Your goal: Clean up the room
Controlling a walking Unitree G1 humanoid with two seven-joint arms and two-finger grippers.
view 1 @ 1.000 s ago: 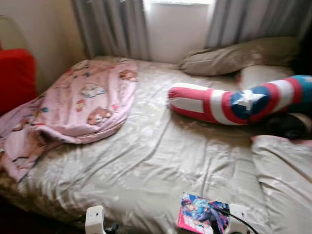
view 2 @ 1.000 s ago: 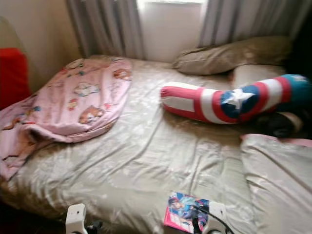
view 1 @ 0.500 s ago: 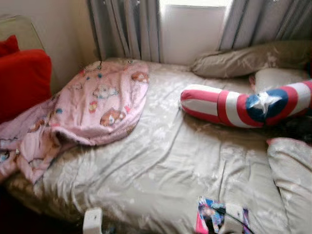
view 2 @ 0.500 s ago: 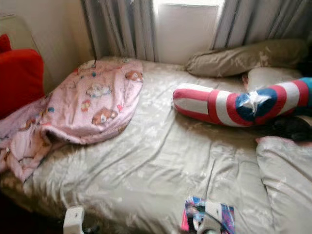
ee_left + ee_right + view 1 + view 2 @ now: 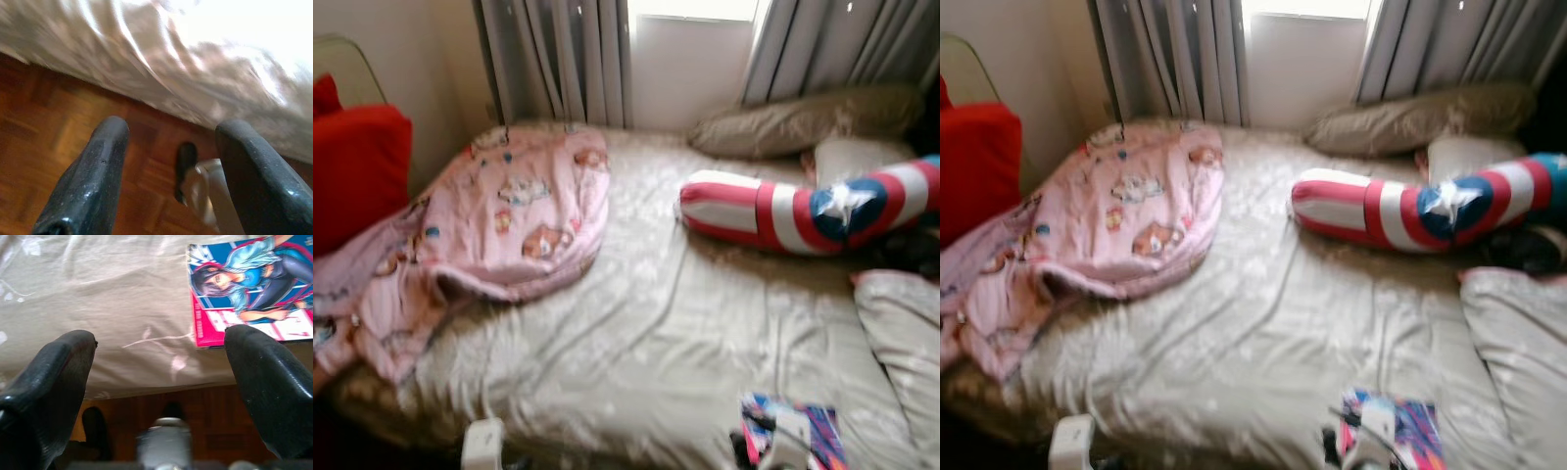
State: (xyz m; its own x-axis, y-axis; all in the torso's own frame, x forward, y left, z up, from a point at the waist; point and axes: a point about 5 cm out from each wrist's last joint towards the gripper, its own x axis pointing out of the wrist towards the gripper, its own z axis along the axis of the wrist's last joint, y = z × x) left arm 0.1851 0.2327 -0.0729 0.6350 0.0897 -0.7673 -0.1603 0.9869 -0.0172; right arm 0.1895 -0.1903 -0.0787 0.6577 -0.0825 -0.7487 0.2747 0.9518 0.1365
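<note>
- Right gripper (image 5: 156, 377) hangs spread wide and empty at the bed's (image 5: 636, 333) near edge, one finger (image 5: 266, 382) just beside the comic book (image 5: 247, 289) (cover up, on the sheet).
- Left gripper (image 5: 166, 171) gapes too, low over the wood floor (image 5: 44, 127).
- Beyond both: pink blanket (image 5: 499, 215), striped bolster (image 5: 793, 211).

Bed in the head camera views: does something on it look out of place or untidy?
Yes. The pink blanket lies crumpled on the left side of the bed, one end hanging off the edge. A comic book lies loose at the near edge, by the right gripper, whose fingers are open. The striped bolster lies crosswise near the pillows.
</note>
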